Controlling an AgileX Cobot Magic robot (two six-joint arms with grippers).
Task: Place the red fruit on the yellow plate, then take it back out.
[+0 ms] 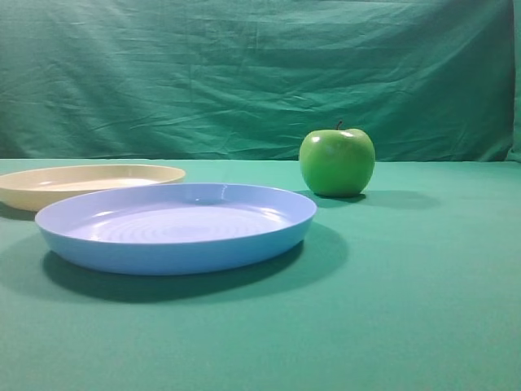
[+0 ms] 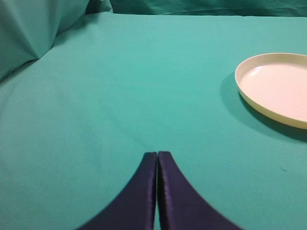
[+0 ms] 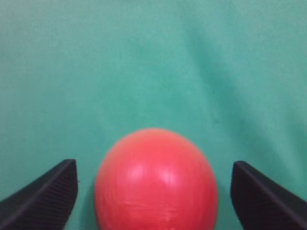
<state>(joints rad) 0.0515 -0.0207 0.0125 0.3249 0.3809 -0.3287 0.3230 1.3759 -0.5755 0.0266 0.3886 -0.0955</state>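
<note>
green apple (image 1: pixel 337 162), blue plate (image 1: pixel 175 226), green tablecloth (image 1: pixel 407 309), green backdrop (image 1: pixel 244 73)

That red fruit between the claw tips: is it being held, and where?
Not held. The right claw stands open, gaps on both sides of the red fruit. The left claw is shut, empty.

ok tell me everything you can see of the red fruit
The red fruit shows only in the right wrist view: a round, smooth, glossy ball, bright red with soft highlights, its lower part cut off by the frame's edge. It sits on the green cloth, centred between the open fingers of the right gripper. A gap of cloth shows on each side, so neither finger touches it. No stem or blemish is visible, and it is not on any plate.
</note>
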